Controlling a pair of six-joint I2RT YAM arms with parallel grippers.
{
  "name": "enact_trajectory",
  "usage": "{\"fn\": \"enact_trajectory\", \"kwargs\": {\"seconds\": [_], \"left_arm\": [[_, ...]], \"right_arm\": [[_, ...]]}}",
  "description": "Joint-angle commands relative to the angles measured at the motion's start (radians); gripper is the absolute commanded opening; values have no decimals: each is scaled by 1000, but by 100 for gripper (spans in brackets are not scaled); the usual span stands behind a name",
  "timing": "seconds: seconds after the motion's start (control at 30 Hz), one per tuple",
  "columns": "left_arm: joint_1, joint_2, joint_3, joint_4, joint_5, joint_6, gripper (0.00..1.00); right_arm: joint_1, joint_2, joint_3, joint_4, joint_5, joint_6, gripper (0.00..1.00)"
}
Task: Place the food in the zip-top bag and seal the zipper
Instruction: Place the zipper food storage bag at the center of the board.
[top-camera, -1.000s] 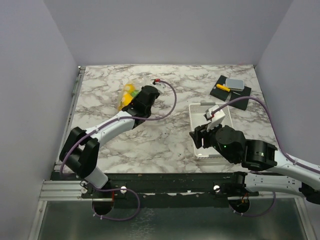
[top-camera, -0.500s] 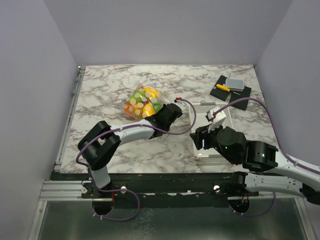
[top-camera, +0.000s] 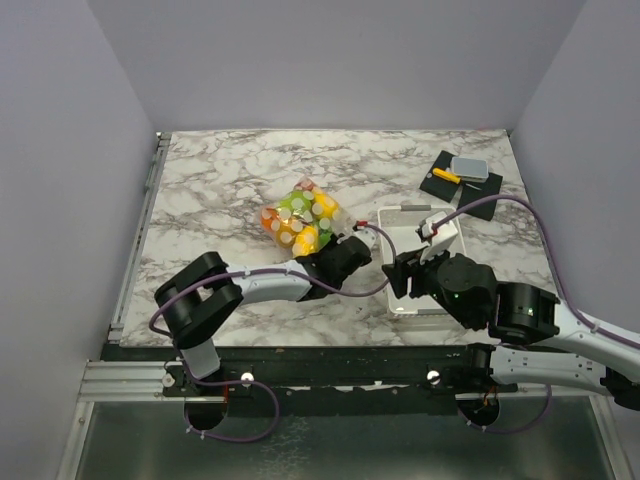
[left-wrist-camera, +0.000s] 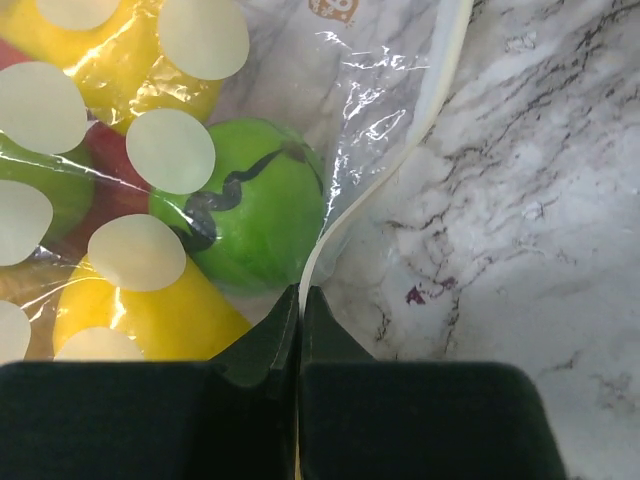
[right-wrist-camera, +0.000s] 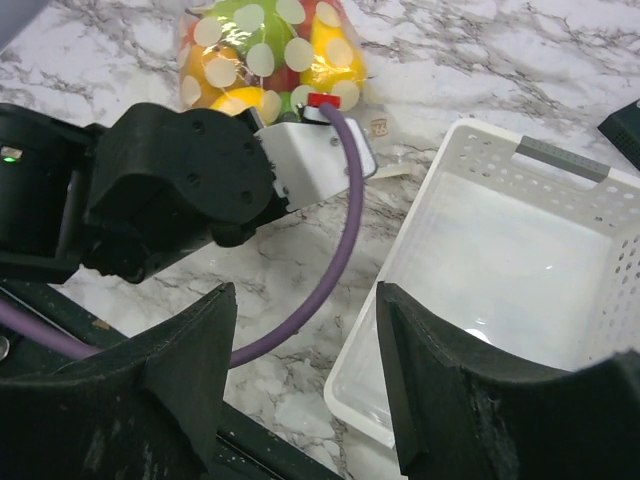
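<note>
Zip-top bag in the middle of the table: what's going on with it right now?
The left claw is shut on the zipper at the mouth of the zip-top bag, with the food already inside. The right claw hangs open and empty by the white basket. Whether the zipper is fully sealed can't be told.

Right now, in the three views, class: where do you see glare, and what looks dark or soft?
Left wrist view: white glare streaks on the zip-top bag beside the green fruit; the left claw, shut on its edge, is a dark mass. Right wrist view: sheen on the white basket floor; the open right claw looks dark, soft-edged. Top view: even light, no hard shadows.
</note>
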Motion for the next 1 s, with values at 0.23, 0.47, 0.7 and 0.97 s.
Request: {"fn": "enact_trajectory", "kwargs": {"seconds": [0.23, 0.47, 0.7, 0.97], "left_arm": [[-55, -277, -203, 17, -73, -175, 16], [-57, -423, -291, 17, -44, -270, 44], [-57, -522, -280, -17, 52, -317, 68], [-57, -636, -192, -148, 71, -358, 99]], "right_arm": [[0, -60, 54, -21, 92, 30, 65], [0, -20, 85, -21, 111, 38, 65], [0, 17, 97, -22, 124, 67, 65], [0, 44, 100, -13, 121, 90, 65]]}}
